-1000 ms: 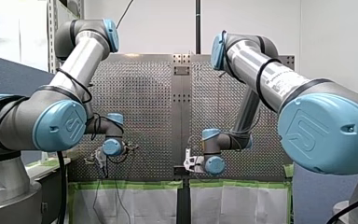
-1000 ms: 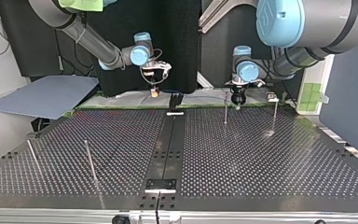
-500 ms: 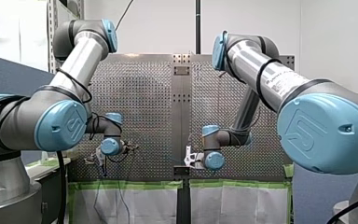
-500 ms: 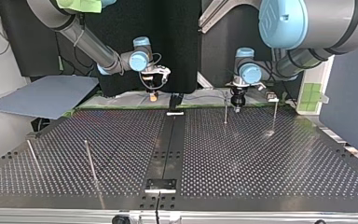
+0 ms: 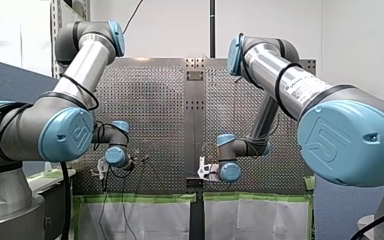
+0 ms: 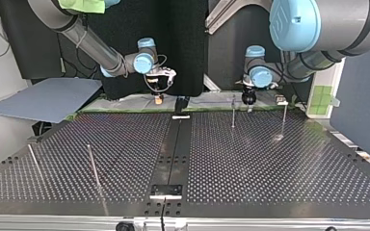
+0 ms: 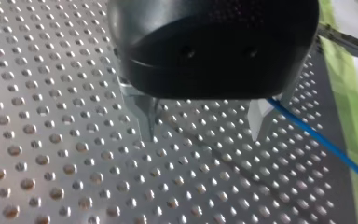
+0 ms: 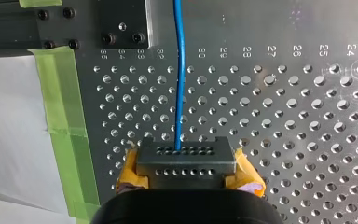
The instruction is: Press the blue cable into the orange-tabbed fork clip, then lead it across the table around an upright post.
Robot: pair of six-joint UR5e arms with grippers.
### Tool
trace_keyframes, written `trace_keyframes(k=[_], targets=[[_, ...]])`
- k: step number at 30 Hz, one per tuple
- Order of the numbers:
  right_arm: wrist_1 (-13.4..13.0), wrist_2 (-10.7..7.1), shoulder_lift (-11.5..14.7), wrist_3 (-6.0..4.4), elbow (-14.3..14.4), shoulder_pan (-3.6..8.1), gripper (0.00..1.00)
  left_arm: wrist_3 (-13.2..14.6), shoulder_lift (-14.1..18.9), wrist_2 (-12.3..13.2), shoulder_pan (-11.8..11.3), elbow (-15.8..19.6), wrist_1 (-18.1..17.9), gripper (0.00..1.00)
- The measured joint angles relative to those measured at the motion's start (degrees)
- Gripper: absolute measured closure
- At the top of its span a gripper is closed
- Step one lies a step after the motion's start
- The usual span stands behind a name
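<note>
The blue cable [image 8: 180, 74] runs straight ahead from my right gripper [image 8: 185, 161], whose yellow pads [image 8: 129, 171] hold the grey block at its end just above the perforated table. In the top view this gripper [image 6: 158, 99] hangs at the table's far edge, beside a dark clip [image 6: 181, 104] on the centre rail. My left gripper [image 7: 204, 130] stands open over the plate with nothing between its metal fingers [image 7: 147, 122]. The blue cable [image 7: 321, 142] lies just outside one finger. In the top view my left gripper [image 6: 248, 103] hovers next to an upright post [image 6: 233, 111].
A second thin post [image 6: 284, 118] stands further toward the top view's right, and two leaning posts [image 6: 93, 166] are at its near left. Green tape [image 8: 60, 93] lines the table edge by my right gripper. A grey board [image 6: 48, 98] lies off the far left corner.
My left gripper has opened, let go of the cable and lifted a little beside the post. My right gripper sank slightly toward the table edge, still holding the grey block at the cable's end.
</note>
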State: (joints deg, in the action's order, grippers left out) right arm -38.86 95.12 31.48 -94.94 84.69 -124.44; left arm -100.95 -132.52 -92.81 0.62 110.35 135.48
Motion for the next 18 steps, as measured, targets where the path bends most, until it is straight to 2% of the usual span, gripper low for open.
trace_keyframes(k=[4,7,14,18], targets=[[0.0,0.05,-0.03,0.0,-0.01,0.01,1.0,-0.11,0.02,-1.86,-0.08,0.77,0.29,0.0],[-0.01,0.07,-0.03,0.01,-0.03,0.02,1.0,-0.19,0.07,-1.88,-0.21,1.78,0.46,0.0],[-0.04,0.07,-0.03,0.2,-0.01,0.02,1.0,-0.1,0.65,1.37,-0.4,5.35,-0.95,0.0],[-0.01,0.02,-0.02,0.31,-0.01,0.01,1.0,-0.87,2.36,3.64,-0.46,7.59,-2.88,0.0]])
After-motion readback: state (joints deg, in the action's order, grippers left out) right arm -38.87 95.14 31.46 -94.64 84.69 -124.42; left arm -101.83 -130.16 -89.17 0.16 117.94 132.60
